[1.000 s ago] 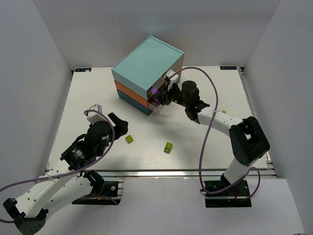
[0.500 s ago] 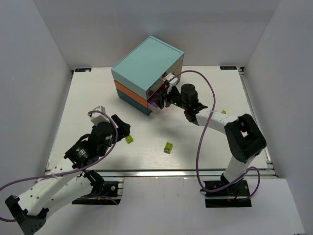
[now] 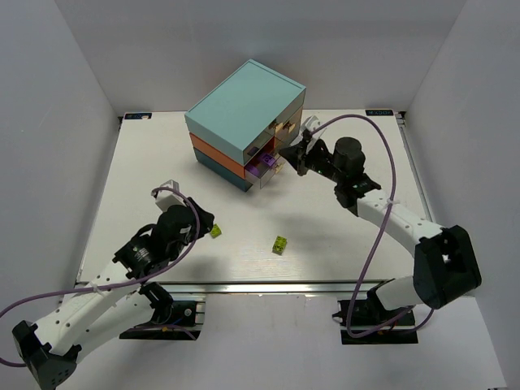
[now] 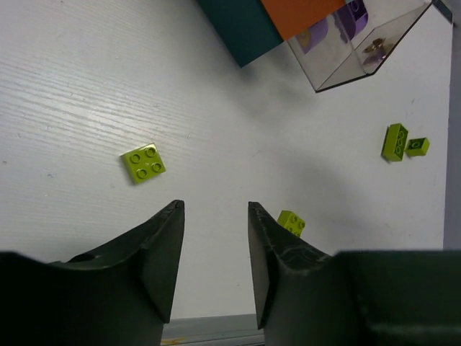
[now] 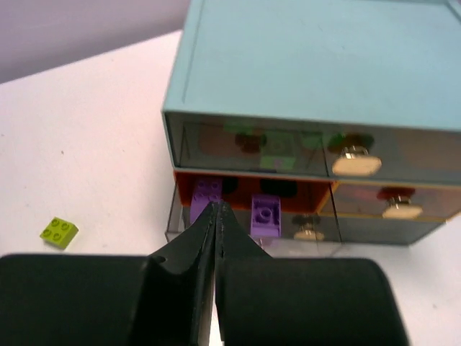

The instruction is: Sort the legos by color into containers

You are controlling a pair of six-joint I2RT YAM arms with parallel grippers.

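Observation:
The chest [image 3: 240, 110] has light teal, orange and dark teal layers. Its clear middle drawer [image 3: 266, 173] is pulled out and holds two purple bricks [image 5: 265, 214]. My right gripper [image 3: 294, 156] is shut and empty, just in front of that drawer [image 5: 173, 216]. Upper drawers hold green and red bricks behind tinted fronts. A yellow-green brick [image 3: 216, 231] lies beside my left gripper [image 3: 203, 221], which is open and empty. In the left wrist view this brick [image 4: 144, 163] lies ahead and left of the gripper [image 4: 215, 210]. Another yellow-green brick [image 3: 279, 244] lies near the front.
Two more yellow-green bricks [image 4: 402, 143] lie at the right in the left wrist view. The metal rail [image 3: 268, 286] runs along the table's front edge. White walls close in the table on three sides. The right arm's purple cable [image 3: 370, 244] loops over the table.
My right gripper has drawn back from the open drawer to the right, leaving purple bricks inside. My left gripper has moved a little closer to the yellow-green brick.

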